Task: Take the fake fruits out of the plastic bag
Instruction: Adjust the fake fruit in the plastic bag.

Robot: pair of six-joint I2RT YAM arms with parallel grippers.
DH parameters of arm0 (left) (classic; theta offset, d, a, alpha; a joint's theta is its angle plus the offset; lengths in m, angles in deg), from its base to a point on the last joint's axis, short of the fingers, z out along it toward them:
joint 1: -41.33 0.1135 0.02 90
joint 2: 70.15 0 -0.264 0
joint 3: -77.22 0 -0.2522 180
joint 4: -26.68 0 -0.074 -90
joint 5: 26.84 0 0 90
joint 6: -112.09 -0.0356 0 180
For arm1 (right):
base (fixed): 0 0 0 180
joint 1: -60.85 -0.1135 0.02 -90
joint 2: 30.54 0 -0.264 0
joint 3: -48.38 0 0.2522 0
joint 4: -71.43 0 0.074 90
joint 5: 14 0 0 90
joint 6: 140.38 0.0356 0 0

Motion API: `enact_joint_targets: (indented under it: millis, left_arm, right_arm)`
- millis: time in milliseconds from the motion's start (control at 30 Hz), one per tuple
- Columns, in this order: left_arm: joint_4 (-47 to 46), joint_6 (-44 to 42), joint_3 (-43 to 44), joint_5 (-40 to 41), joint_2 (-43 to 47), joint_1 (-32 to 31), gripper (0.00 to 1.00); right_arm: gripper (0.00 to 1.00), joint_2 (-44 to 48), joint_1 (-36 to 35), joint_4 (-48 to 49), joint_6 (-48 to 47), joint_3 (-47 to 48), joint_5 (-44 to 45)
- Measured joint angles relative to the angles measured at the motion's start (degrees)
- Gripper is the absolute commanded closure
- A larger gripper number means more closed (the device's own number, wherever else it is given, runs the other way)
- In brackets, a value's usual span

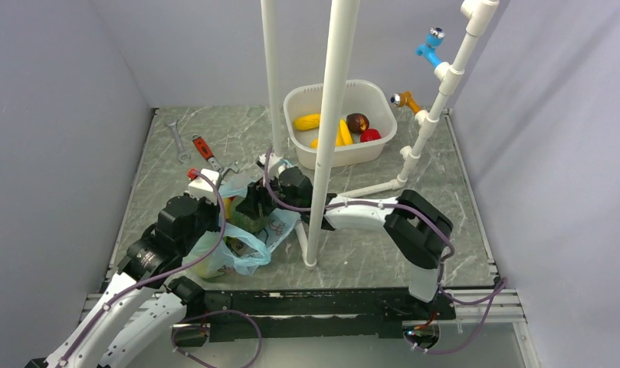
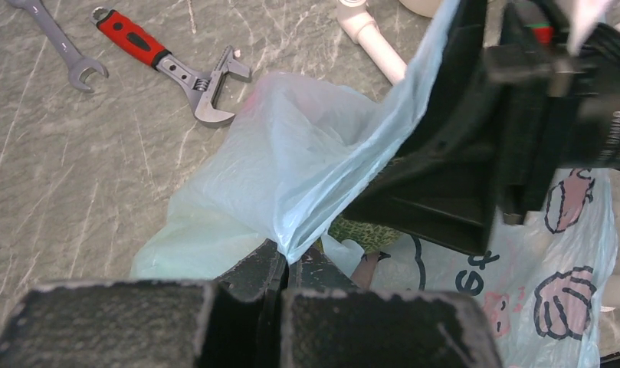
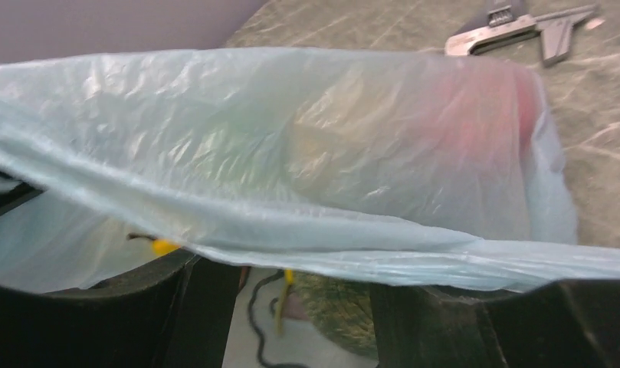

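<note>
Fake fruits are split between two places: several lie in the white tub (image 1: 349, 159) at the far side of the table, and at least two are inside the plastic bag (image 1: 241, 244) at the near left. Through the film the right wrist view shows a red fruit (image 3: 490, 100) at the bag's closed end. A dark green fruit (image 3: 339, 307) with a mottled skin lies nearer the mouth.

The green fruit lies directly ahead of and below the right gripper (image 1: 260, 203), which is inserted into the bag mouth. The visible part of the fruit looks rounded, so no long axis can be determined. The right arm is clearly nearer to it.

The right jaws stand wide apart, one finger on each side of the fruit, and grip nothing. Contact with the fruit cannot be confirmed. A fold of bag film hangs across the fingers.

The left gripper (image 2: 285, 268) is clamped together on the upper edge of the bag, holding the film raised so the mouth is open. It does not touch any fruit.
</note>
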Motion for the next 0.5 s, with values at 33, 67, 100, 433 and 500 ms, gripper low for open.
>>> enact_joint_targets:
  millis: [33, 67, 100, 433, 500]
  left_arm:
    - [-0.02, 0.00, 0.00, -0.02, -0.17, 0.00, 1.00]
    - [-0.02, 0.00, 0.00, -0.02, -0.46, 0.00, 1.00]
    - [-0.02, 0.00, 0.00, -0.02, -0.72, 0.00, 1.00]
    - [0.37, 0.83, 0.00, 5.95, -1.53, 0.09, 1.00]
    - [0.46, 1.16, 0.02, 7.41, -1.62, 0.28, 1.00]
  right_arm:
    - [0.36, -1.20, 0.00, -0.90, -0.81, 1.42, 0.87]
    - [0.36, -2.36, -0.04, -1.49, -1.68, 2.80, 1.81]
    - [0.36, -3.28, -0.04, -2.01, -2.67, 4.17, 2.51]
    - [0.38, -3.85, 0.02, -0.15, -7.52, 1.11, 4.94]
    - [0.38, -1.57, 0.02, 1.16, -6.91, -2.21, 3.34]
